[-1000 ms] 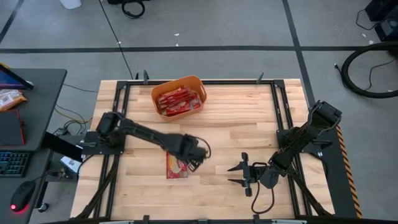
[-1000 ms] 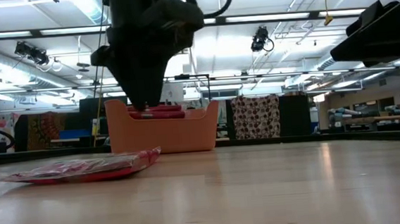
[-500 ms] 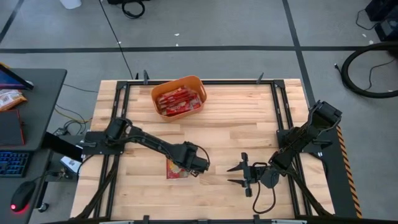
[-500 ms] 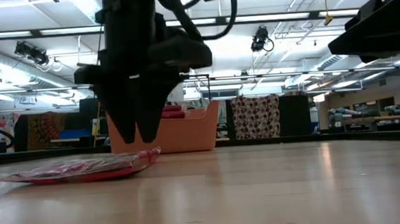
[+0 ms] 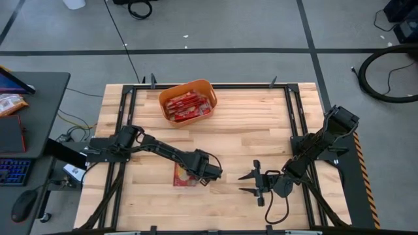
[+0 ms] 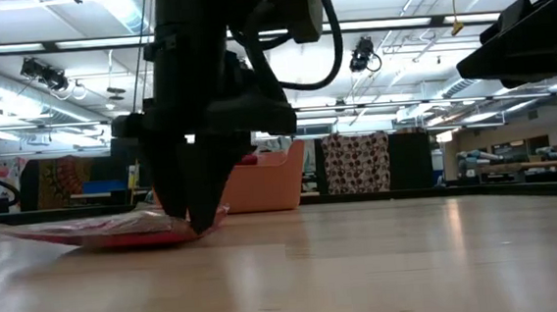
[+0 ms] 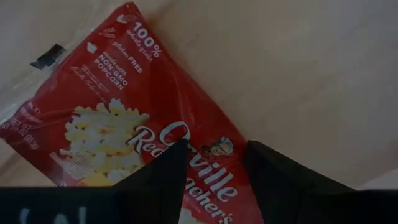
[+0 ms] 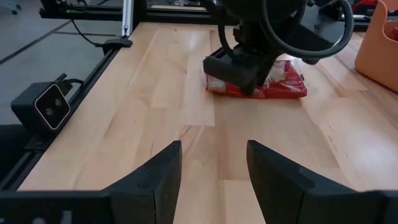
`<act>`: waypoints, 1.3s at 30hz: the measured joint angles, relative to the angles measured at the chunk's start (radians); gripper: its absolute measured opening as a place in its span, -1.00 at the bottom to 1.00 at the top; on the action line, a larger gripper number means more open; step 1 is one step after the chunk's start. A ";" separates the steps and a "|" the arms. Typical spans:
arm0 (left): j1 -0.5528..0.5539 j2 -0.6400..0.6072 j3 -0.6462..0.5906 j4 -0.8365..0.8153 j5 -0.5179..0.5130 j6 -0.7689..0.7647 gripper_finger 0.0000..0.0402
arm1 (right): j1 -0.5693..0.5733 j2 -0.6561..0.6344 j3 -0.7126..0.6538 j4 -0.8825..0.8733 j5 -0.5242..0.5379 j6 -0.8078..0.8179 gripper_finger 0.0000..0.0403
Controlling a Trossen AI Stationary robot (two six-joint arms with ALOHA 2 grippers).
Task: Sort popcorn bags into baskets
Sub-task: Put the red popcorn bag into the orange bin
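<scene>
the left gripper [image 5: 196, 176] stands low over a lone red popcorn bag [image 5: 183, 175] lying flat on the wooden table [image 5: 248, 130], its fingers [image 7: 161, 177] spread, tips down on the bag's near edge. the orange basket [image 5: 187, 101], holding more bags, sits well apart at the table's far side. the right gripper [image 5: 251, 183] waits with fingers spread, off to the bag's right.

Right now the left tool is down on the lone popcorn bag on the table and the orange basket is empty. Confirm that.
Not quite. The left tool is down on the lone popcorn bag, but the orange basket is not empty: the high view shows red popcorn bags inside it.
</scene>
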 joint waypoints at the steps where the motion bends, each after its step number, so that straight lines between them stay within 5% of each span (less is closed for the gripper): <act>1: 0.000 0.000 0.000 -0.001 0.001 0.011 -0.19 | 0.000 0.000 0.000 -0.001 0.000 0.000 -0.08; 16: -0.072 0.003 0.065 -0.037 0.054 0.809 -0.82 | 0.000 0.000 0.000 -0.001 0.000 0.000 -0.08; 24: -0.096 0.003 0.184 -0.161 -0.030 0.669 -0.66 | 0.000 0.000 0.000 -0.001 0.000 0.000 -0.08; 33: -0.154 0.019 0.202 -0.057 -0.122 0.463 -0.09 | 0.000 0.000 0.000 -0.001 0.000 0.000 -0.08; 39: -0.184 0.084 0.201 -0.060 -0.167 0.411 0.00 | 0.000 0.000 0.000 -0.001 0.000 0.008 -0.08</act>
